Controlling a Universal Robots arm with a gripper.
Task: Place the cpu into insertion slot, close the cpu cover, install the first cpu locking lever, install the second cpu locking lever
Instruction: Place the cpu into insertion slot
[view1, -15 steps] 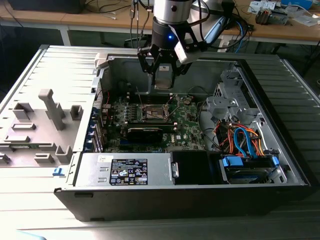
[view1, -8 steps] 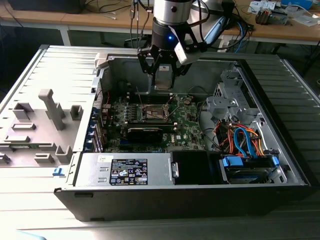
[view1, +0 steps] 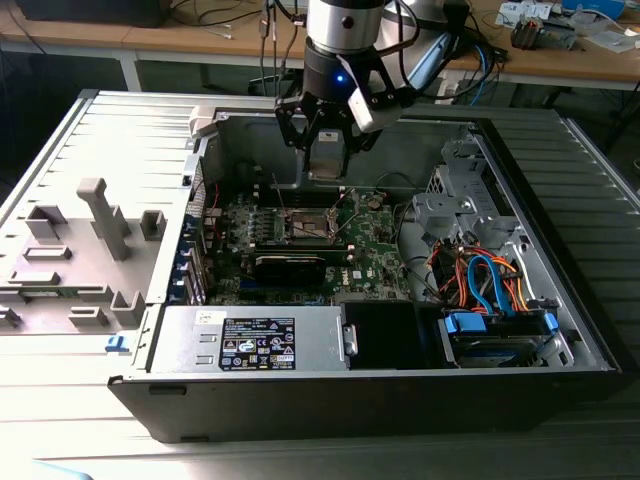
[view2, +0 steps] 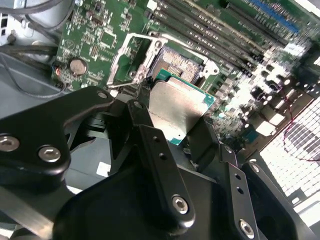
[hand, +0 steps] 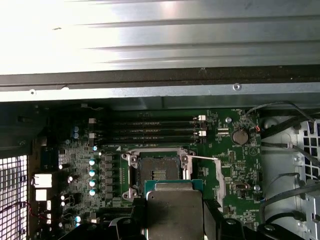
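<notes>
— The gripper (view2: 175, 119)?
— Clamped on the cpu (view2: 176, 111), gripping two opposite edges.
— And the insertion slot (hand: 157, 172)?
— Uncovered. In the exterior view the cpu hangs at its twelve o'clock.

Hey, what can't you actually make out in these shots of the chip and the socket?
- The cpu: its gripped end, in both wrist views, is hidden by the gripper.
- The insertion slot: its edge nearest the cpu, in the first wrist view, is covered by the cpu.
- Slot contacts, exterior view: too small to tell.
- Gap between cpu and slot: no view settles its exact size.
</notes>
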